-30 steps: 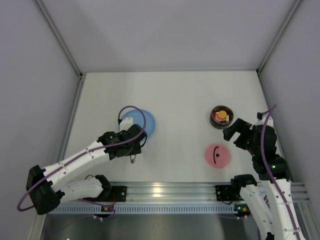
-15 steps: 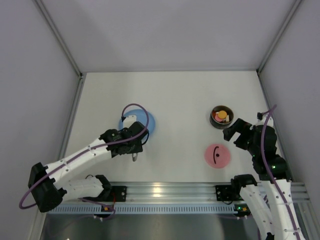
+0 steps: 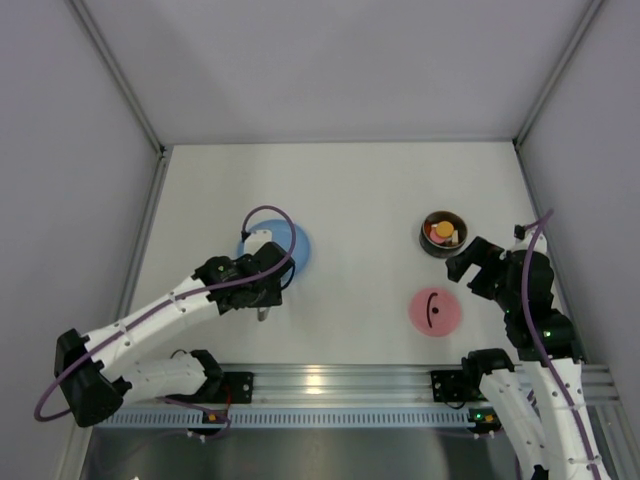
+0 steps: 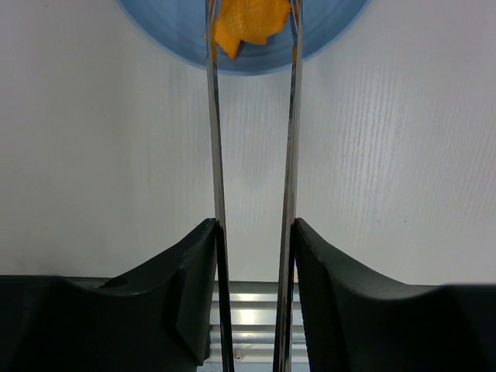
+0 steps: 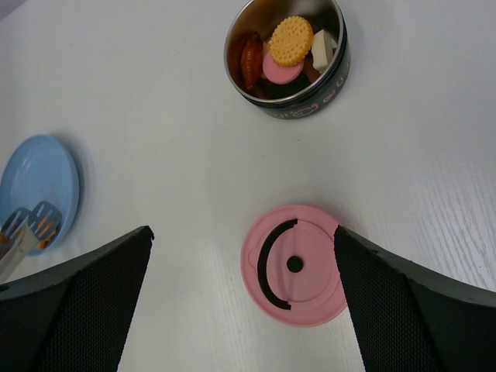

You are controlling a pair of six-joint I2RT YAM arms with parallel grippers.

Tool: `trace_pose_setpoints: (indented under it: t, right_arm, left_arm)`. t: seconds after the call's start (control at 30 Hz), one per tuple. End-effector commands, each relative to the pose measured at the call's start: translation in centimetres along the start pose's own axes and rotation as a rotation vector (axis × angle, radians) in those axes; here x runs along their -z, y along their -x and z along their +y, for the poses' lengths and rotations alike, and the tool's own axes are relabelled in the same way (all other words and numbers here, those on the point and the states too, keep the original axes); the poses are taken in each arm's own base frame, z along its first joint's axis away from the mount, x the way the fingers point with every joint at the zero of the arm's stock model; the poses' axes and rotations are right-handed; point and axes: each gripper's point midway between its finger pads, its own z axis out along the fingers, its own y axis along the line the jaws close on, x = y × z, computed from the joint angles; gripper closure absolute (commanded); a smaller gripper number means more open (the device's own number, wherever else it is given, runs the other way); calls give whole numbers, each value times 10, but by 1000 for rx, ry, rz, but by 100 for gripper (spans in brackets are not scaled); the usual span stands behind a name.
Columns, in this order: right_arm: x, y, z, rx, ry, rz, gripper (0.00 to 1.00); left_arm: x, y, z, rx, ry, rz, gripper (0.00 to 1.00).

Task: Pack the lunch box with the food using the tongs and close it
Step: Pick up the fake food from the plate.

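Worktop [image 3: 360,200]: white and matt, with a faint grain in the wrist views.
Room: pale grey walls [image 3: 340,60] on the left, far and right sides, with metal posts in the far corners.
Near edge: aluminium rail [image 3: 330,380] carrying both arm bases.
Plate [image 3: 300,248]: light blue, on the left half of the worktop, partly covered by the left wrist and a loop of purple cable [image 3: 268,215].
Lunch box [image 5: 306,105]: on the right half, towards the far side, open and upright, well apart from the plate.
Food in the box: round biscuit [image 5: 291,40] on top, with pink, reddish-brown and pale pieces beside it.
Lid [image 5: 294,263]: pink, flat on the worktop just near of the lunch box and apart from it, black mark facing up.
Tongs [image 4: 215,155]: two slim silver arms running from the left fingers out to the plate.
Orange piece [image 4: 246,27]: between the two tong tips over the plate's near rim; lifted or resting, cannot tell.
Left arm: stretched from the near left corner diagonally towards the plate, wrist at the plate's near edge.
Left fingers [image 4: 194,271]: closed against the tongs, one on the outside of each tong arm.
Right arm: folded upright at the right edge, wrist just right of the lunch box and lid, camera looking down on both.
Right fingers [image 5: 85,294]: spread wide, holding nothing, lid in view between them.
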Motion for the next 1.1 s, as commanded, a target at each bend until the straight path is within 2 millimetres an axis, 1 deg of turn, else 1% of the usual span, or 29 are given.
trace_pose_setpoints:
  t: [0.0, 0.13, 0.23, 0.27, 0.3, 0.37, 0.47, 0.53, 0.8, 0.87, 1.0, 1.07]
  right_arm:
    - [2, 21, 7, 0, 18, -68, 0]
    - [1, 22, 7, -1, 17, -67, 0]
    - [2, 22, 7, -2, 17, -67, 1]
    - [1, 21, 7, 1, 15, -68, 1]
    - [1, 20, 6, 0, 14, -65, 1]
    - [0, 19, 6, 0, 14, -62, 1]
    - [0, 19, 6, -2, 15, -63, 1]
    - [0, 19, 6, -3, 15, -63, 1]
    - [0, 17, 4, -2, 11, -60, 1]
    - [0, 17, 4, -3, 10, -61, 1]
    - [-1, 17, 4, -2, 11, -60, 1]
    - [-1, 16, 4, -4, 9, -59, 1]
  left_arm:
    - [12, 9, 2, -22, -14, -20, 52]
    - [9, 8, -3, -36, -26, -6, 53]
    - [7, 6, -6, -43, -36, 1, 60]
    - [7, 7, -8, -41, -40, -1, 66]
    - [6, 8, -9, -43, -44, -2, 69]
    - [6, 11, -11, -38, -51, -13, 74]
    - [8, 17, -14, -30, -56, -36, 77]
    - [8, 22, -15, -24, -51, -51, 81]
    - [17, 59, -19, 29, -12, -171, 81]
    - [18, 64, -19, 36, -4, -191, 80]
    - [17, 78, -29, 32, -5, -213, 80]
    - [16, 81, -32, 28, 1, -216, 81]
